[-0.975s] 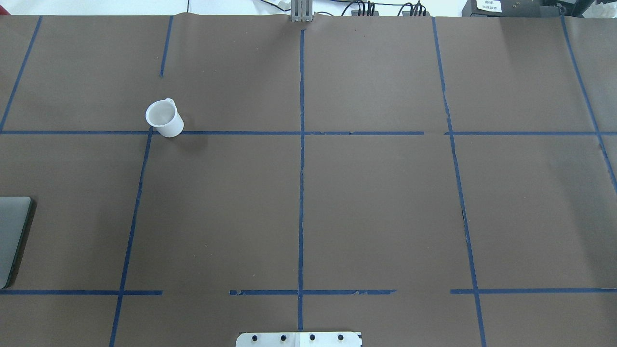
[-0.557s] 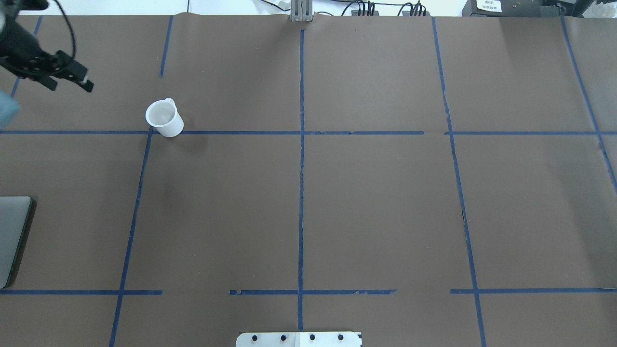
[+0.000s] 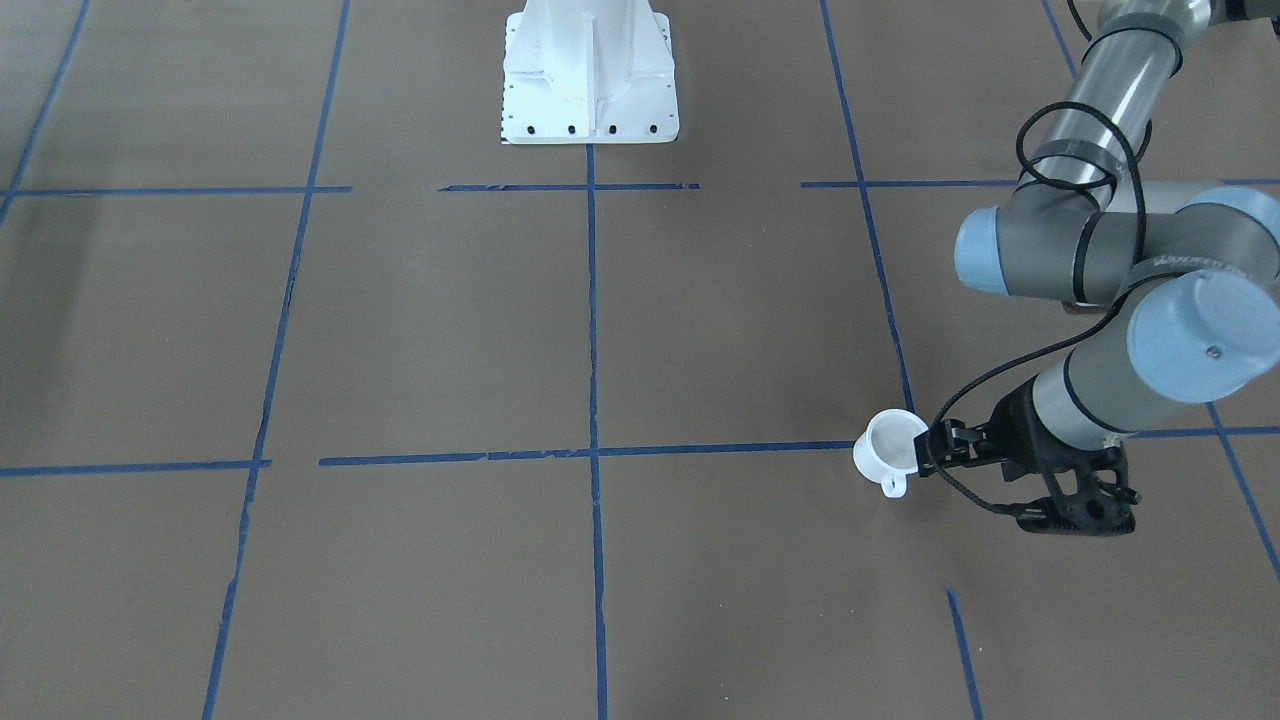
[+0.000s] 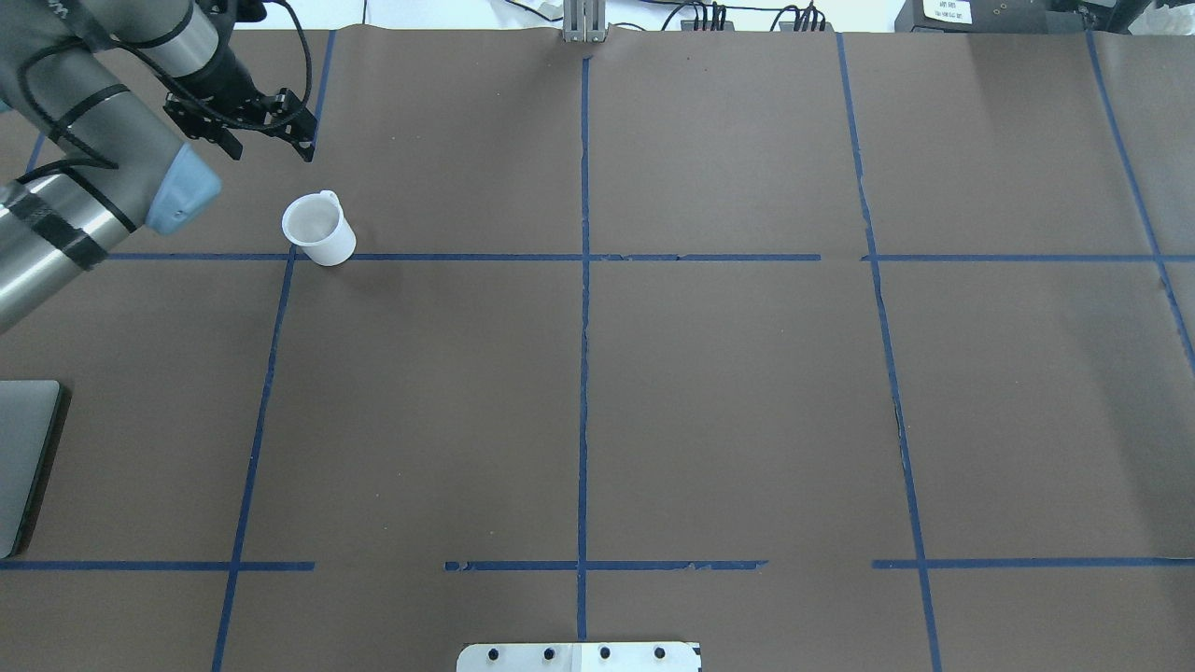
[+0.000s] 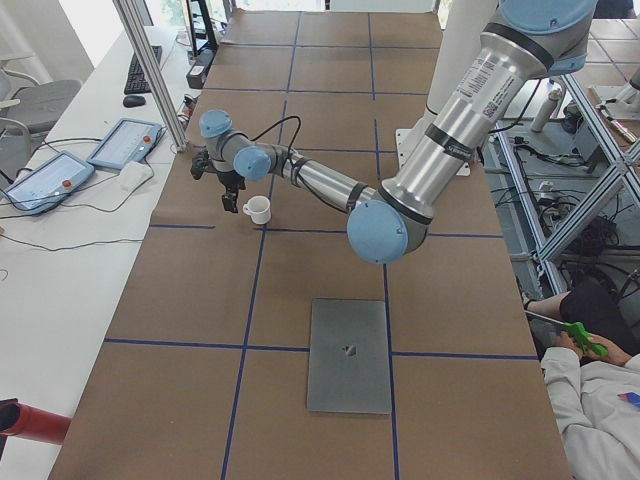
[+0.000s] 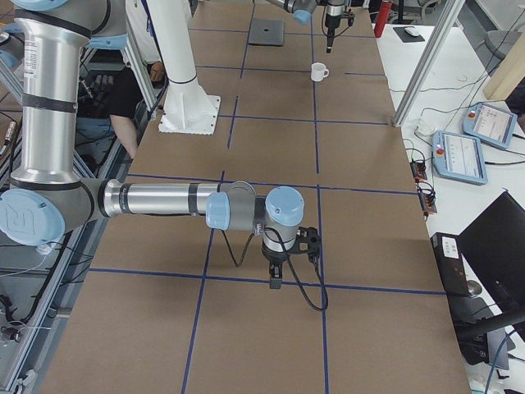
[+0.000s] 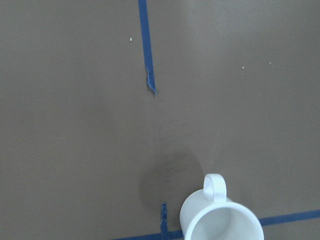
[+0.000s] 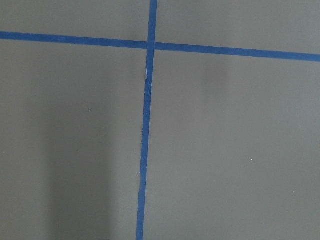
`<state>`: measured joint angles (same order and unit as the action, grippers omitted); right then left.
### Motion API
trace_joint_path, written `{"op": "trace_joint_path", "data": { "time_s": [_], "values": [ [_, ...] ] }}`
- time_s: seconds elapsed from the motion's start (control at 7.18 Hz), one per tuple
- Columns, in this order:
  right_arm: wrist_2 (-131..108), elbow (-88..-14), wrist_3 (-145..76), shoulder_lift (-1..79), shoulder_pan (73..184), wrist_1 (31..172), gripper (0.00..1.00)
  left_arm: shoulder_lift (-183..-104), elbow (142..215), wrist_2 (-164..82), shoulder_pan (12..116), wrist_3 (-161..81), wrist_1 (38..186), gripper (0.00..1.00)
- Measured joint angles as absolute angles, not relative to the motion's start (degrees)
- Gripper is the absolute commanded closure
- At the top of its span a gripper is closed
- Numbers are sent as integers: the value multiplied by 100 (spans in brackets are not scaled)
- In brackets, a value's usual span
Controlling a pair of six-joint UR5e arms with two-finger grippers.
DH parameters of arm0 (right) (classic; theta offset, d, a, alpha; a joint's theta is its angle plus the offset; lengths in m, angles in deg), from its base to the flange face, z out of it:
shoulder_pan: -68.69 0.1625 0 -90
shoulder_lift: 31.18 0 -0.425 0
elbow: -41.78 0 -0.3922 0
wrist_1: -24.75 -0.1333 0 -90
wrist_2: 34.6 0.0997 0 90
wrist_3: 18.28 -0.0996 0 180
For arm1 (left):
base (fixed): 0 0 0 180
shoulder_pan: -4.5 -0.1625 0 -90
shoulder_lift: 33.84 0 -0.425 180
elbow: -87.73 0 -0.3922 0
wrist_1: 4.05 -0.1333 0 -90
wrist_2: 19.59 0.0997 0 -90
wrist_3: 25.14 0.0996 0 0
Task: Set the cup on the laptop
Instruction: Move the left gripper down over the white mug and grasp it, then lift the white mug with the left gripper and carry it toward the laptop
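Note:
The cup [image 4: 319,229] is a small white mug that stands upright on the brown table, handle towards the far side. It also shows in the front view [image 3: 890,448], the left view [image 5: 258,209] and at the bottom of the left wrist view [image 7: 222,220]. My left gripper [image 4: 269,149] hangs above the table just beyond the cup, open and empty; it touches nothing. The silver-grey laptop [image 4: 23,457] lies closed and flat at the table's left edge, logo up [image 5: 348,355]. My right gripper [image 6: 275,279] points down at bare table far from both; it is empty, but I cannot tell whether it is open or closed.
The white robot base plate [image 4: 579,656] sits at the near edge. Blue tape lines grid the brown table cover. A metal post [image 4: 583,23] stands at the far edge. Teach pendants [image 5: 125,145] lie on a side desk. A person [image 5: 590,370] sits beside the table.
My left arm has come into the overhead view from the left and moved right, towards the cup. The cup and the laptop have not moved.

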<state>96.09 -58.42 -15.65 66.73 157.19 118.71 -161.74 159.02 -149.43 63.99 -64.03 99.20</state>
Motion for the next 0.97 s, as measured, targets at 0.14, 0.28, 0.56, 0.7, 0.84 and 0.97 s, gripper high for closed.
{"op": "trace_joint_path", "data": {
  "time_s": [0.14, 0.28, 0.56, 0.7, 0.84, 0.97],
  "values": [
    [9609, -5842, -1564, 6673, 15719, 11871, 0, -16330, 15579, -14804, 6268, -6568, 10173, 0],
    [9609, -5842, -1565, 6673, 15719, 11873, 0, -16413, 15342, -14596, 6139, -6689, 10391, 0],
    [9609, -5842, -1564, 6673, 15719, 11877, 0, -16447, 15140, -14395, 5947, -6768, 10560, 5],
    [9609, -5842, -1564, 6673, 15719, 11874, 0, -16446, 15096, -14370, 5867, -6790, 10577, 20],
    [9609, -5842, -1565, 6673, 15719, 11874, 0, -16432, 15070, -14352, 5802, -6808, 10603, 52],
    [9609, -5842, -1565, 6674, 15719, 11875, 0, -16414, 15056, -14338, 5764, -6815, 10638, 95]
  ]
}}
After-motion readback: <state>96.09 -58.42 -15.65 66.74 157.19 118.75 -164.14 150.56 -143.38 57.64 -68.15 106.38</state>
